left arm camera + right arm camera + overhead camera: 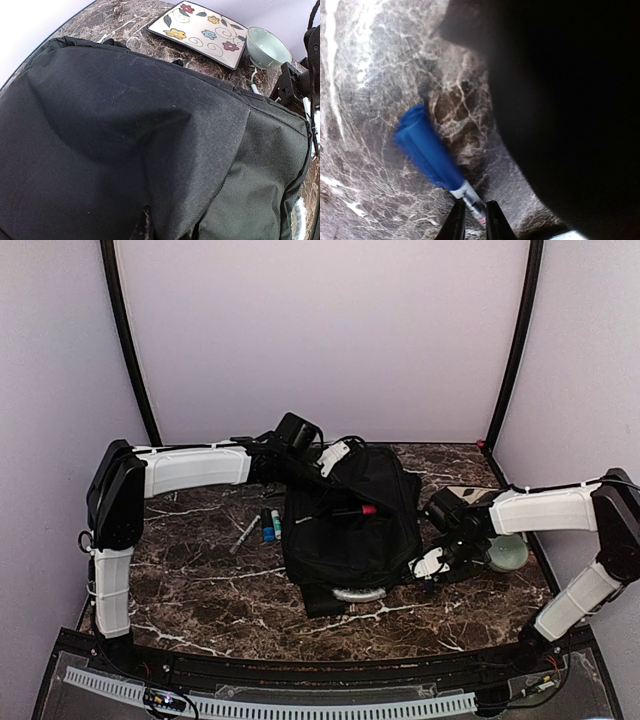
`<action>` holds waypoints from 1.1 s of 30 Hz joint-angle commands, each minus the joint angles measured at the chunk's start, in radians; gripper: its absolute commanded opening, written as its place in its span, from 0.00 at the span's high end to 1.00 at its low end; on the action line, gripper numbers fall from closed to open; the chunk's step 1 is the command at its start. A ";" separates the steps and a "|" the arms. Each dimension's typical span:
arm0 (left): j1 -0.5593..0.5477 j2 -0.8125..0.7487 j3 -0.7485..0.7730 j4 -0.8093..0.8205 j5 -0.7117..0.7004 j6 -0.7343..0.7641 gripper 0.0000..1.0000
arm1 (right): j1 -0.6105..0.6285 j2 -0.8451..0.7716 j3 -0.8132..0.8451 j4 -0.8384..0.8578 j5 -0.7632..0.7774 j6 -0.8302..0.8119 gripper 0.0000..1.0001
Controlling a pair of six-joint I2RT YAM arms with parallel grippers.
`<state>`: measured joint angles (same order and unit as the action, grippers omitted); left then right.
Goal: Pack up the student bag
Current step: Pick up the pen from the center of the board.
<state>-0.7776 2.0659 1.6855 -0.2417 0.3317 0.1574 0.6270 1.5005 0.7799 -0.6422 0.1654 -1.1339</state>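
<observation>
Pinching the white end of a blue marker point(427, 150), right gripper point(476, 212) is low over the desk point(365, 80). Its fingers press on the barrel from both sides, and the blue end points away from the wrist. The dark mass just beside it in that view is the backpack point(350, 530).

Top view: right gripper is at the backpack's near-right corner. Backpack lies mid-desk between the two arms, with a light grey loop point(358, 594) poking out at its near edge. Pale green bowl point(507, 553) is just right of the right wrist.

Left of the backpack, on the desk: a blue marker and a green-capped white marker side by side, grey pen point(243, 535) near them. Red-tipped marker point(352, 510) lies inside the open backpack. Flowered plate point(200, 32) sits past the backpack's right side, next to the bowl.

Left gripper point(340, 458) is at the backpack's far edge, pressed together. Only a fingertip shows in its own camera because fabric fills the view, so I can't tell whether it pinches cloth.
</observation>
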 commanded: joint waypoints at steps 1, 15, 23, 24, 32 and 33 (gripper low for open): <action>-0.026 -0.098 -0.001 0.030 0.079 0.006 1.00 | -0.006 0.042 0.039 -0.064 -0.036 0.077 0.86; -0.026 -0.098 0.002 0.022 0.079 0.013 1.00 | 0.089 0.017 -0.015 -0.087 -0.053 0.220 0.77; -0.027 -0.098 0.003 0.016 0.079 0.013 1.00 | 0.088 0.009 -0.059 -0.083 0.009 0.235 0.81; -0.027 -0.099 0.003 0.016 0.079 0.013 1.00 | 0.087 0.007 -0.060 -0.087 0.013 0.235 0.81; -0.028 -0.099 0.002 0.018 0.084 0.008 1.00 | 0.076 0.007 -0.031 -0.152 0.011 0.224 0.90; -0.028 -0.099 0.003 0.017 0.083 0.008 1.00 | 0.077 0.009 -0.027 -0.157 0.005 0.226 0.91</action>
<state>-0.7780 2.0659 1.6855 -0.2424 0.3317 0.1719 0.7097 1.4891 0.7635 -0.7170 0.1577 -0.9146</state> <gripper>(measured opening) 0.072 0.113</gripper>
